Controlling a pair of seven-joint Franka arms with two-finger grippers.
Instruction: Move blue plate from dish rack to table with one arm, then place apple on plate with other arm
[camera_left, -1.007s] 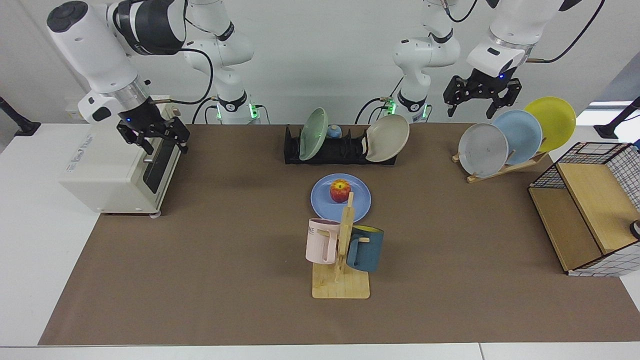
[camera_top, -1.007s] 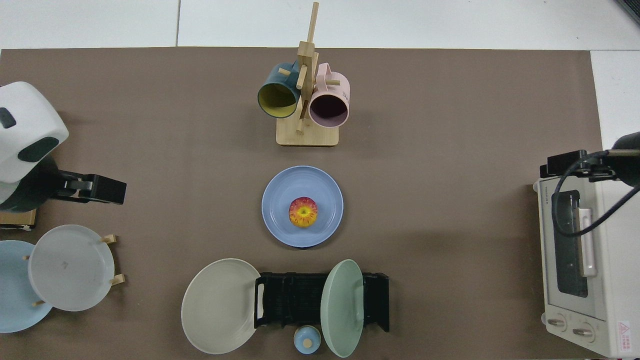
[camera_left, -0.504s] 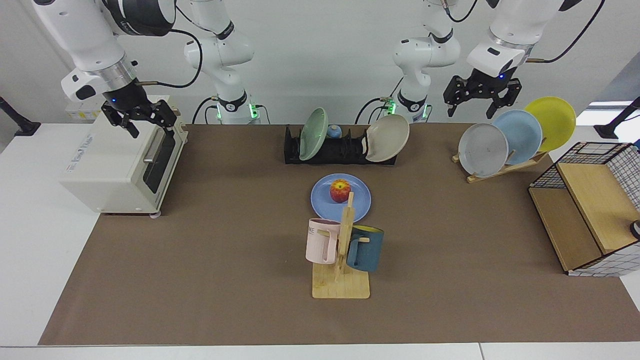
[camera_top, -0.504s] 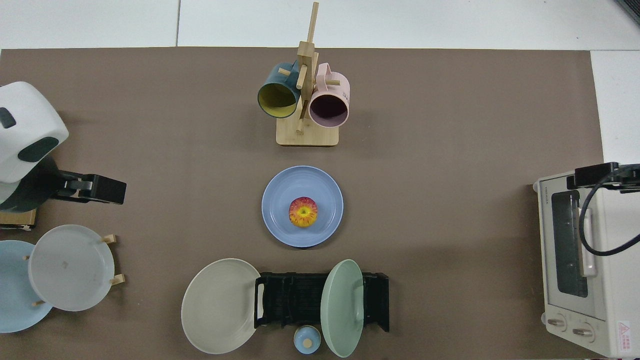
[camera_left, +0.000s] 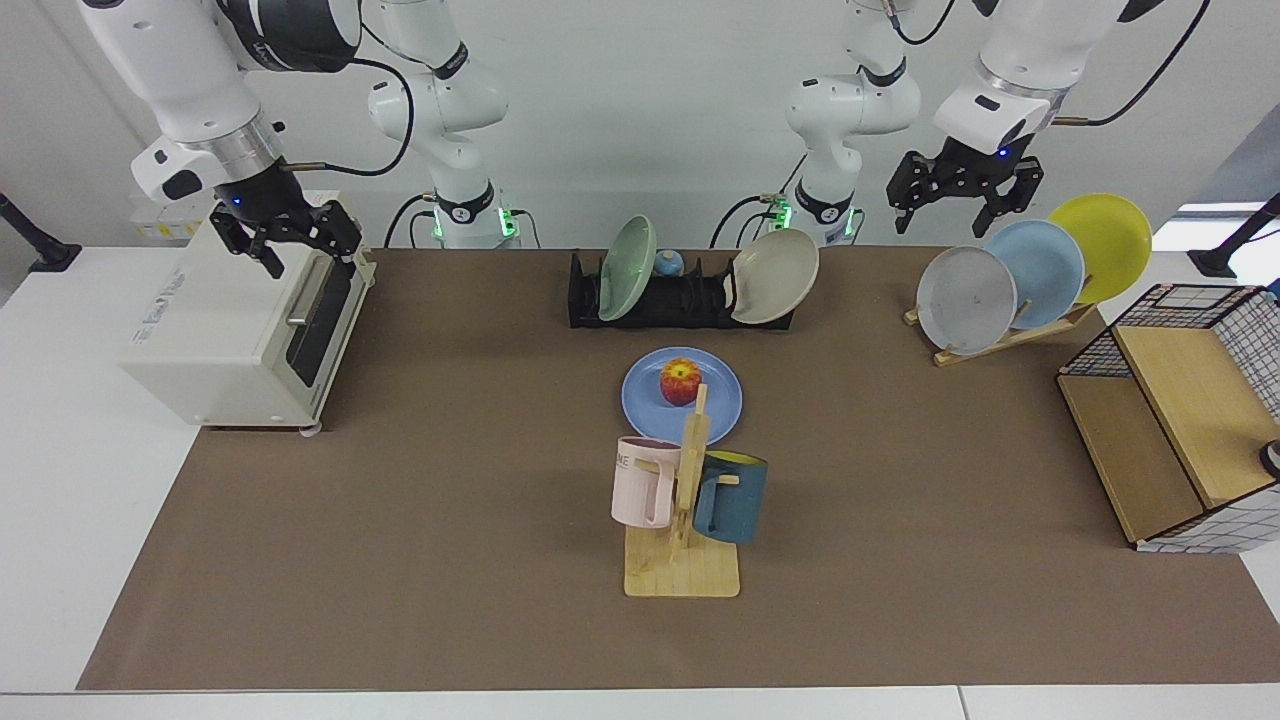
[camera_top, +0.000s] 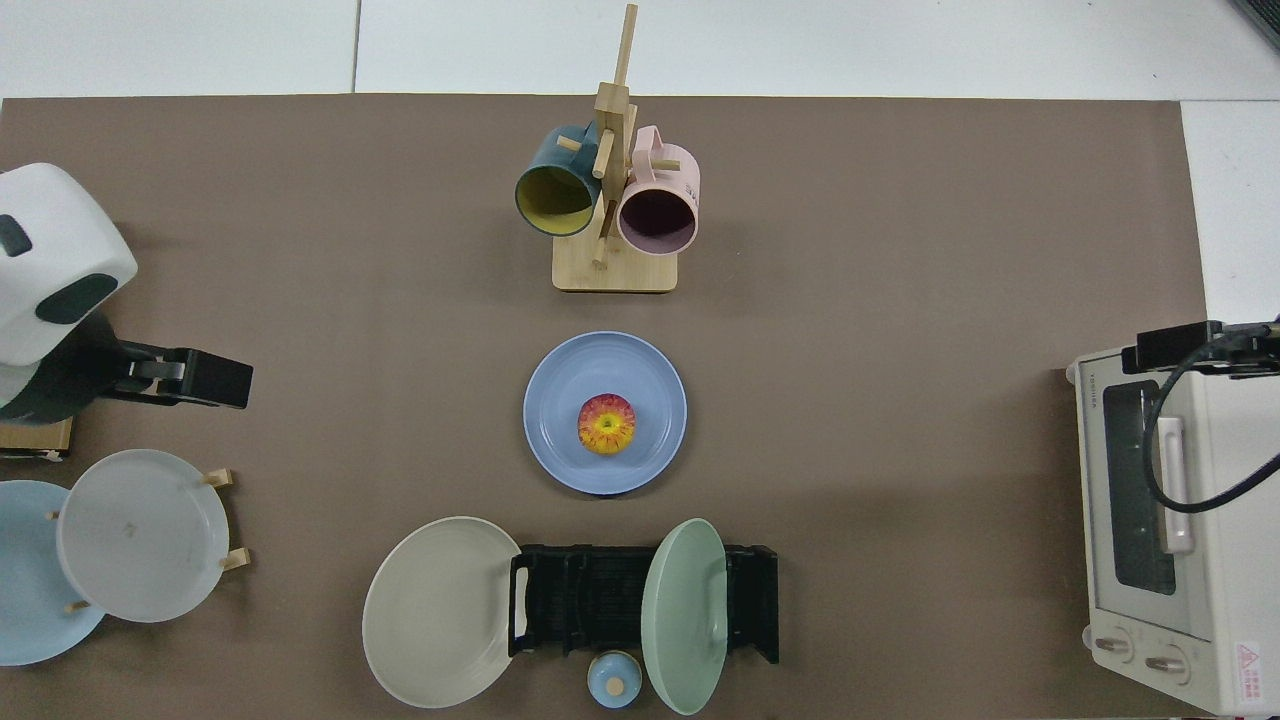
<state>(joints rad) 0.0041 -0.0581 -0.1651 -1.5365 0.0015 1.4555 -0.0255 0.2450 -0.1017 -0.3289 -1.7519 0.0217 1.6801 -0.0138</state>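
The blue plate (camera_left: 716, 412) (camera_top: 560, 400) lies flat on the brown mat (camera_left: 420, 500) of the table (camera_left: 70, 470), just in front of the black dish rack (camera_left: 690, 302) (camera_top: 590, 598). The red and yellow apple (camera_left: 680, 381) (camera_top: 606, 424) sits upright in the plate's middle. My right gripper (camera_left: 306, 258) (camera_top: 1180, 345) hovers open and empty over the toaster oven, far from the plate. My left gripper (camera_left: 950, 218) (camera_top: 200, 380) hangs open and empty above the wooden plate stand; that arm waits.
A pale green plate (camera_left: 626, 255) and a beige plate (camera_left: 775, 276) stand in the rack. A mug tree (camera_left: 686, 500) with two mugs stands close in front of the blue plate. A toaster oven (camera_left: 240, 320), a wooden plate stand (camera_left: 1000, 335) and a wire-and-wood shelf (camera_left: 1180, 420) line the sides.
The right gripper has risen and drawn back just a little, still over the toaster oven. Plate, apple and left arm have not moved.
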